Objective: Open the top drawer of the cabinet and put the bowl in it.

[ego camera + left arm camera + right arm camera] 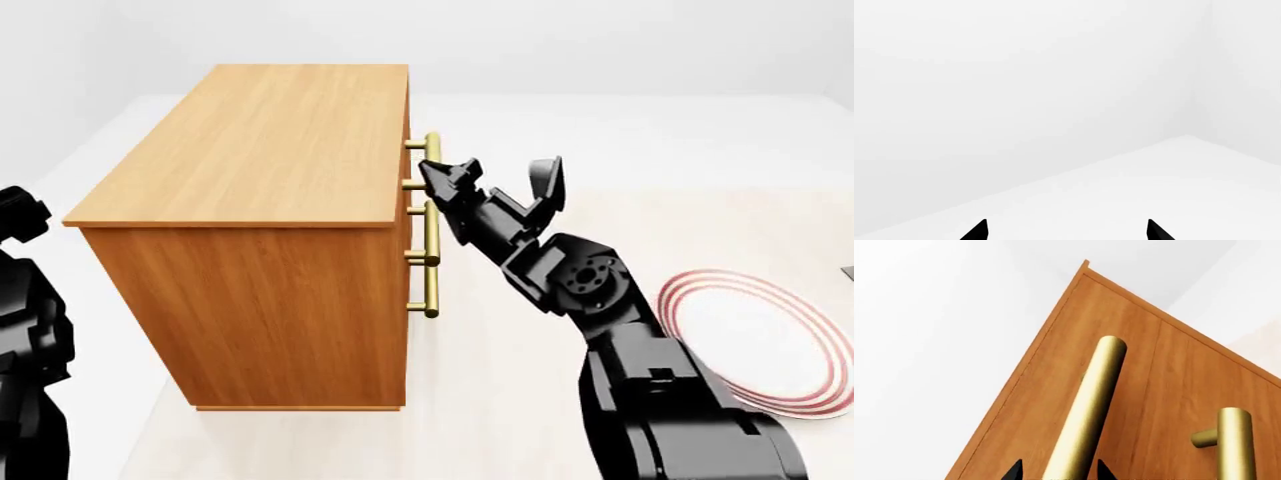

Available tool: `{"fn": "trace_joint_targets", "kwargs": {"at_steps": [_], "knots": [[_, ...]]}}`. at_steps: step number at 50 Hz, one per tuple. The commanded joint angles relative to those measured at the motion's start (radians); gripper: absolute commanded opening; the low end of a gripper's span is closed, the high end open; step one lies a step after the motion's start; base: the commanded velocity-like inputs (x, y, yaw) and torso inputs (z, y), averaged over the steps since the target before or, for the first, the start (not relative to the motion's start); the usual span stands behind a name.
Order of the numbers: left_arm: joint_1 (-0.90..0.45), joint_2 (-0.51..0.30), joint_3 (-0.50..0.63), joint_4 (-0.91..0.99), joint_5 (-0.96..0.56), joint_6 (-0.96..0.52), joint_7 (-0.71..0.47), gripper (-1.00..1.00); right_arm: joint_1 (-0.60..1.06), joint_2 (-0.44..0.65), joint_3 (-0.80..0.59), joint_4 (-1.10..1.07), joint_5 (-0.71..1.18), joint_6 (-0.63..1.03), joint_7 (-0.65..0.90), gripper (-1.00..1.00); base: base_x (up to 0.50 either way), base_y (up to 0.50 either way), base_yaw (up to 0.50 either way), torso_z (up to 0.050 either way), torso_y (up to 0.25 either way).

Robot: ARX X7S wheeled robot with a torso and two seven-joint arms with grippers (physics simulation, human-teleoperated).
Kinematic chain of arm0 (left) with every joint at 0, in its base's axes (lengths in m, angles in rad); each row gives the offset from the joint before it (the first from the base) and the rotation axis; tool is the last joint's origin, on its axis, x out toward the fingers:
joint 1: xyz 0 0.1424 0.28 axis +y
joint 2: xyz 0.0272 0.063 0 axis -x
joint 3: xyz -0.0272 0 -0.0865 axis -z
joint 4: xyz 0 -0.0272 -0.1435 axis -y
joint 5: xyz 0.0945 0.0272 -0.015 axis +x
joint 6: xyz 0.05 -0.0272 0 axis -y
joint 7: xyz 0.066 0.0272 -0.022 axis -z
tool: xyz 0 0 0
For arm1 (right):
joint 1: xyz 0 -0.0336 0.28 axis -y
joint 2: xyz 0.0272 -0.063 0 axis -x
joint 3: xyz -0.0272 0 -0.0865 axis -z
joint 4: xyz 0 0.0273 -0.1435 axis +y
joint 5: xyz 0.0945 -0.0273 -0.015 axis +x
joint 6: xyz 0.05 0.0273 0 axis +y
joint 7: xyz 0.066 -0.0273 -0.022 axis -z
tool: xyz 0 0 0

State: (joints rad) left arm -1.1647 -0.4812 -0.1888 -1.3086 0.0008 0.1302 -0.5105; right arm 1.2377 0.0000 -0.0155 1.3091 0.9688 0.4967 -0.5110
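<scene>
The right pincer (487, 172) sits at centre frame in the head view with its fingers closed on the brass handle (1087, 405) of the top drawer (1147, 385), gripping it. The cabinet (254, 230) fills the left half, all drawers shut. The left pincer (1066, 231) stands apart, holding nothing. Only a plate (754, 335) shows at lower right; the bowl is out of sight. Opening and placing both remain.
</scene>
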Motion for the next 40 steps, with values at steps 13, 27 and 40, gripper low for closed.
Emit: {"fn": "trace_joint_targets", "kwargs": {"at_steps": [13,27,40], "knots": [[0.002,-0.001,-0.001,0.000,-0.001,0.000,0.000,1.00,0.028,0.012,0.434,-0.001,-0.422,0.089,-0.098,-1.00,0.00,0.00,0.00,0.000,0.001],[0.005,-0.003,-0.002,0.000,-0.001,0.002,-0.001,1.00,0.059,0.045,0.673,-0.001,-0.656,0.133,-0.182,-1.00,0.00,0.00,0.00,0.000,0.001],[0.006,-0.004,-0.001,0.000,0.000,0.002,-0.004,1.00,0.064,0.088,0.793,-0.002,-0.735,0.141,-0.220,-1.00,0.00,0.00,0.00,0.000,0.001]]}}
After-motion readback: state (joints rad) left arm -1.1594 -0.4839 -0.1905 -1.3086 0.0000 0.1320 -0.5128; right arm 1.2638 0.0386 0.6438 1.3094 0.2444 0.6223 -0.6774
